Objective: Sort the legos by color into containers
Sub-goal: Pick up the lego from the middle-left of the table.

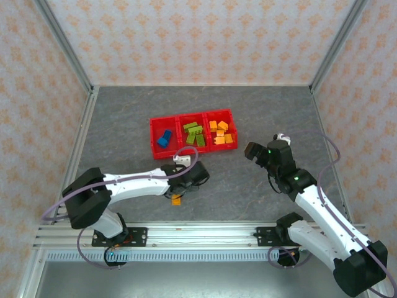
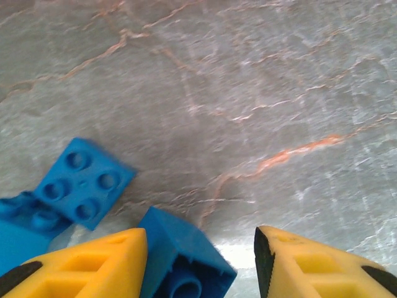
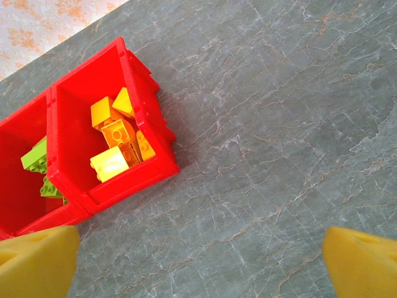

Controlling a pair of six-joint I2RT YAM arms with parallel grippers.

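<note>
Left claw (image 2: 200, 248) straddles a blue brick (image 2: 177, 254) on the table (image 2: 248, 93) — left finger touching it, right one apart, jaws not closed. Another blue piece (image 2: 84, 183) lies just beside. Right claw (image 3: 198, 261) gapes wide near the tray (image 3: 133, 180) — orange bricks (image 3: 115, 139) in its end compartment.

In the left wrist view, the blue brick (image 2: 180, 261) between the fingers (image 2: 93, 264) of the left end effector (image 2: 200, 231) is cut off by the bottom edge. A second blue brick (image 2: 22, 226) is cropped at the left. In the right wrist view, the red tray (image 3: 155, 167) is cut at the left edge.
</note>
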